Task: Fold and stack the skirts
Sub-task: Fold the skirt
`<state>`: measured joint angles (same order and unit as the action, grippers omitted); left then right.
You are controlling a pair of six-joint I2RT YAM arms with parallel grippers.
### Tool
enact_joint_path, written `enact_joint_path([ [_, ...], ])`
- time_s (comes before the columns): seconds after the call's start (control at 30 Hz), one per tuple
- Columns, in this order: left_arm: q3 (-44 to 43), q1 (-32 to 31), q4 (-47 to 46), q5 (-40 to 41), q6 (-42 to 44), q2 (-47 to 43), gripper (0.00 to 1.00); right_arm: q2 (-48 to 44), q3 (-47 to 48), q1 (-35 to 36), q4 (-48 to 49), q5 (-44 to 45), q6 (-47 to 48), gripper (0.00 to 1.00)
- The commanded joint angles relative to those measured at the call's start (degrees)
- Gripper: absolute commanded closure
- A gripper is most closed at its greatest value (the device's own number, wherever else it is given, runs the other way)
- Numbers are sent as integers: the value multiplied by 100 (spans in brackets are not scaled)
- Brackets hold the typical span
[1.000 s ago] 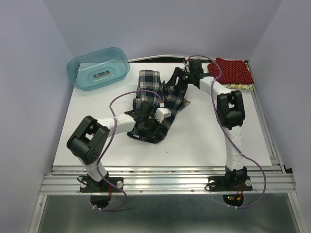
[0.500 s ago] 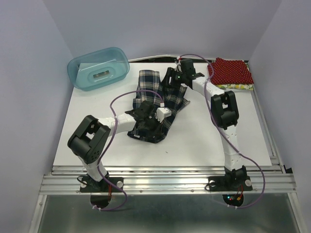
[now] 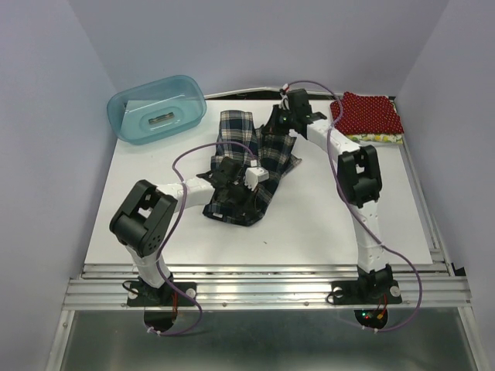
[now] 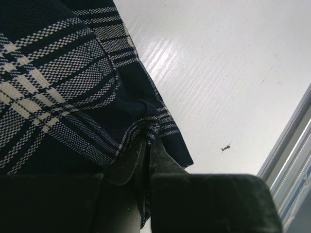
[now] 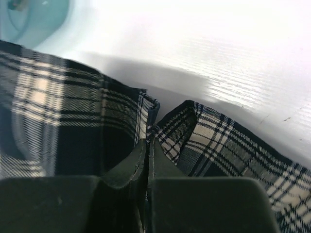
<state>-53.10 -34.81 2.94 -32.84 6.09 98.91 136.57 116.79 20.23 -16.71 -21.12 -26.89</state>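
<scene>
The plaid skirt lies crumpled in the middle of the white table. My left gripper is shut on its near hem, the cloth pinched between the fingertips. At the far edge, my right gripper is shut on a fold of the same plaid skirt, with its fingertips pressed together on the hem. The red skirt with white dots lies folded at the back right. It rests on a yellowish patterned skirt, of which only an edge shows.
A translucent teal tub stands at the back left corner. The metal rail runs along the table's near edge, and it also appears in the left wrist view. Purple-grey walls close in the sides and back.
My right gripper has shifted slightly at the plaid skirt's far edge and has shut on it. The left gripper keeps its hold and has shifted slightly.
</scene>
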Motion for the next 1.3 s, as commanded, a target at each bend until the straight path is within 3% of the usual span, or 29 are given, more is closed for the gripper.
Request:
enact_joint_path([
  [0.0, 89, 79, 269, 445, 33, 67, 100, -1192, 108, -185, 177, 91, -166, 99],
  [0.3, 186, 123, 207, 463, -99, -144, 100, -2257, -1377, -617, 159, 380, 16, 99],
  [0.43, 186, 167, 251, 559, -186, -250, 100, -2267, -1869, -792, 176, 225, 114, 99],
  [0.57, 133, 185, 330, 498, -169, -197, 100, -1872, -1669, -792, 326, -233, 27, 97],
  [0.7, 72, 185, 365, 498, -125, -109, 100, -1100, -818, -792, 344, -410, -132, 75],
  [0.8, 81, 176, 374, 515, -125, -135, 100, -493, -105, -792, 107, -401, -167, 65],
  [0.87, 89, 185, 374, 515, -134, -144, 100, -474, -34, -792, 211, -436, -228, 65],
  [0.93, 89, 194, 365, 498, -134, -144, 100, -500, -25, -792, 317, -524, -298, 55],
  [1.03, 81, 185, 365, 480, -134, -101, 100, -570, -16, -792, 344, -586, -281, 62],
  [1.07, 81, 185, 365, 472, -134, -92, 100, -614, -42, -792, 353, -560, -238, 59],
  [1.1, 81, 185, 365, 454, -134, -74, 100, -701, -51, -792, 344, -516, -185, 54],
  [1.13, 81, 185, 357, 437, -134, -57, 100, -746, -60, -792, 318, -385, -80, 37],
  [1.27, 81, 194, 357, 428, -134, -30, 100, -869, 54, -792, 46, 46, 211, 38],
])
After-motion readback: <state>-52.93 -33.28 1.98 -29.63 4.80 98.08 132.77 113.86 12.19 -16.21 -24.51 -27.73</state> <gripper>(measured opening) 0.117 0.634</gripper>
